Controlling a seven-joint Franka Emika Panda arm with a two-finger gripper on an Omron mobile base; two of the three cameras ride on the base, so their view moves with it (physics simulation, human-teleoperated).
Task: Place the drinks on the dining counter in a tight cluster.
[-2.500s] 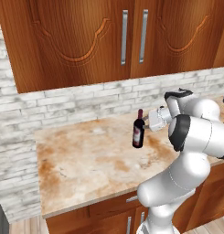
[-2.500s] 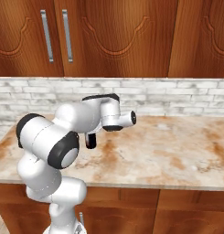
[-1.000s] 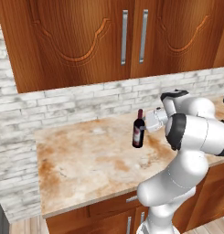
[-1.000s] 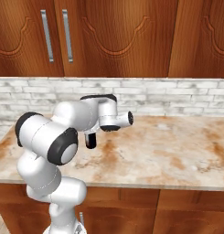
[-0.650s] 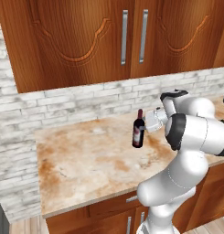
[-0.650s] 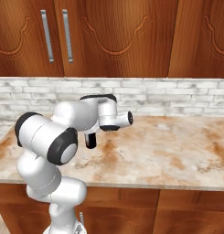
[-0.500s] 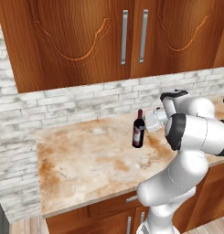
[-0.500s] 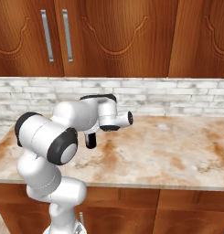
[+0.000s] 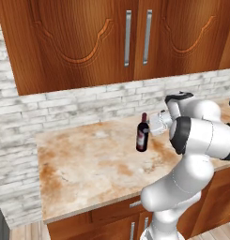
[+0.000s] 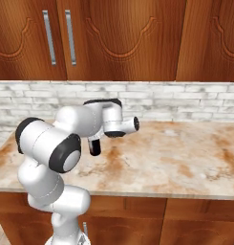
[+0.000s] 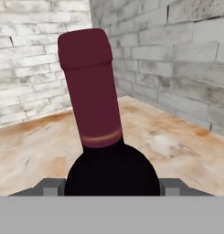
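A dark wine bottle [image 9: 142, 138] with a red neck stands upright on a marbled counter [image 9: 88, 164] backed by a white brick wall. My gripper [image 9: 148, 128] reaches it from the right at shoulder height. In the hand view the bottle [image 11: 93, 91] is close up between the two fingertips [image 11: 51, 185], which press against its dark sides. From the right base view, just the bottle's base [image 10: 94, 147] shows under my forearm. The dining counter is out of view.
The white brick wall [image 9: 65, 105] runs close behind the bottle and turns a corner in the hand view [image 11: 168, 50]. Wooden wall cabinets [image 9: 111, 37] hang above. The counter's front edge [image 10: 152, 194] lies near my base.
The fingers have closed in onto the bottle's sides. The arm and the bottle have stayed where they were.
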